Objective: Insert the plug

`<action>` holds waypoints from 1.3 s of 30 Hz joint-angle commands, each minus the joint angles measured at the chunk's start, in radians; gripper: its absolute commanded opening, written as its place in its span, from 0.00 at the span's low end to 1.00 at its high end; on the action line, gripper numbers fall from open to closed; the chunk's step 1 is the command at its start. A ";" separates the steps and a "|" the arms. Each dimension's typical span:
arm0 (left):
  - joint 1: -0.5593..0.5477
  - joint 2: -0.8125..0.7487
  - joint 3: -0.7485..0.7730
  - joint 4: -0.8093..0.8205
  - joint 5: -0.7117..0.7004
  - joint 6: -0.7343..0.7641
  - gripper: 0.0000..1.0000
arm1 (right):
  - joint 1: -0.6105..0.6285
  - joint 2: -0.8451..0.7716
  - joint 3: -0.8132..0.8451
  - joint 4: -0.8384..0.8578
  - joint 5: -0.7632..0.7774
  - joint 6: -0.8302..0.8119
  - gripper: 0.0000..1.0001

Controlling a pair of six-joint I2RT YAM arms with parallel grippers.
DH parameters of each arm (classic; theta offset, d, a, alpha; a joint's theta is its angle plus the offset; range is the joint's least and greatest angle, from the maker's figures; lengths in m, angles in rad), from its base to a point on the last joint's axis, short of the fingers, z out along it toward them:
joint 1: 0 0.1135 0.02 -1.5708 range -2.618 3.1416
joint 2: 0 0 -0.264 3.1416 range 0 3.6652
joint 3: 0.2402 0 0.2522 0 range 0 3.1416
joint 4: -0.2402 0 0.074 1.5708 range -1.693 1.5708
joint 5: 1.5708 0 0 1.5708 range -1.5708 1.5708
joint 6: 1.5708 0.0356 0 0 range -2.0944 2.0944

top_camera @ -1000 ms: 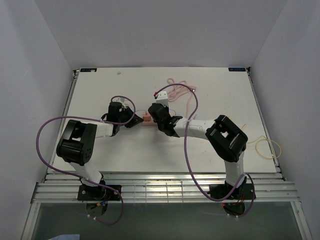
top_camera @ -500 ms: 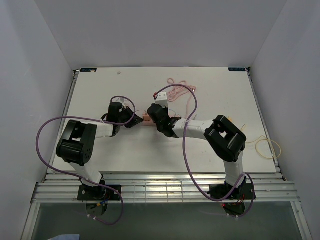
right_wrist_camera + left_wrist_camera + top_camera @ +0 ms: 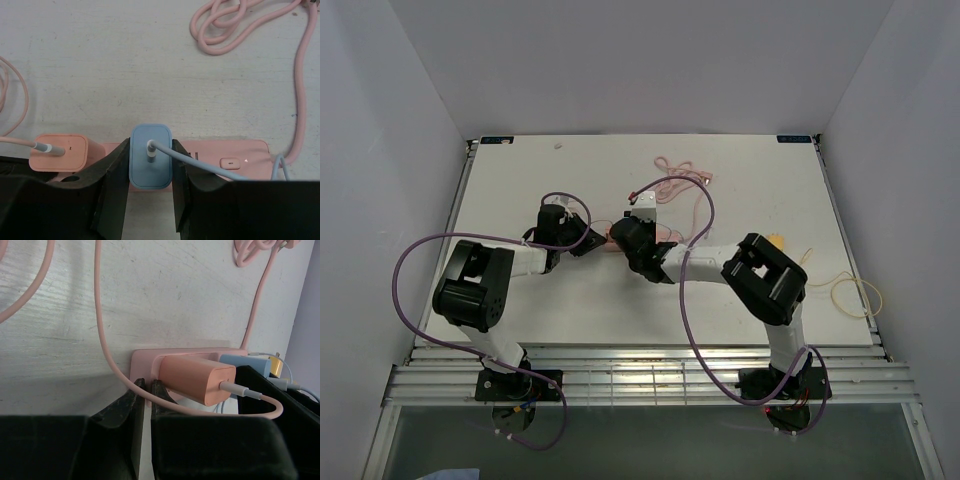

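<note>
At the middle of the white table, your two arms meet over a pink power strip, a long flat plastic bar lying on the surface.

Your right gripper is clamped on a pale blue plug, a square plastic block with rounded corners. One black finger presses each side of it. The pale blue plug sits on the strip's face, just beside a pink charger block, a salmon-coloured plastic cube. A thin white cable leaves the centre of the pale blue plug and runs off to the right. From these views you cannot tell whether its prongs are fully seated in the socket.

Your left gripper has its fingers together, with only a sliver of gap between them. Their tips rest against the near end of the pink power strip, below the pink charger block. A thin pink cord loops from that block's face and runs away across the table.

Farther back lies a loosely coiled pink cable, well apart from both grippers. In the overhead view the strip is partly hidden beneath the right wrist.
</note>
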 commanded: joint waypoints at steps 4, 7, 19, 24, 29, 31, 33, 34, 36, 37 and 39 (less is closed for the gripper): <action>-0.039 0.022 -0.029 -0.069 -0.018 0.002 0.18 | 0.038 0.057 -0.093 -0.015 -0.050 0.082 0.08; -0.040 0.025 -0.025 -0.071 -0.013 0.005 0.18 | 0.064 0.082 -0.100 -0.011 -0.046 0.028 0.08; -0.043 0.026 -0.022 -0.071 -0.021 0.004 0.18 | 0.072 0.109 -0.085 -0.031 -0.076 0.012 0.08; -0.043 0.033 -0.019 -0.071 -0.018 0.001 0.18 | 0.077 0.158 -0.140 0.086 -0.113 -0.045 0.08; -0.042 0.030 -0.022 -0.071 -0.023 -0.002 0.17 | 0.107 0.206 -0.185 0.161 -0.058 -0.034 0.08; -0.042 0.030 -0.022 -0.069 -0.024 -0.004 0.18 | 0.118 0.209 -0.220 0.219 -0.073 -0.038 0.08; -0.043 0.031 -0.020 -0.069 -0.024 -0.007 0.18 | 0.127 0.218 -0.225 0.215 -0.058 -0.027 0.08; -0.043 0.033 -0.020 -0.069 -0.026 -0.007 0.17 | 0.132 0.220 -0.235 0.225 -0.052 -0.027 0.08; -0.043 0.033 -0.023 -0.071 -0.029 -0.007 0.17 | 0.143 0.215 -0.263 0.255 -0.035 -0.021 0.08; -0.045 0.030 -0.025 -0.069 -0.027 -0.008 0.17 | 0.146 0.212 -0.287 0.264 -0.042 -0.012 0.08; -0.043 0.022 -0.026 -0.069 -0.030 -0.009 0.17 | 0.146 0.223 -0.292 0.272 -0.062 -0.010 0.08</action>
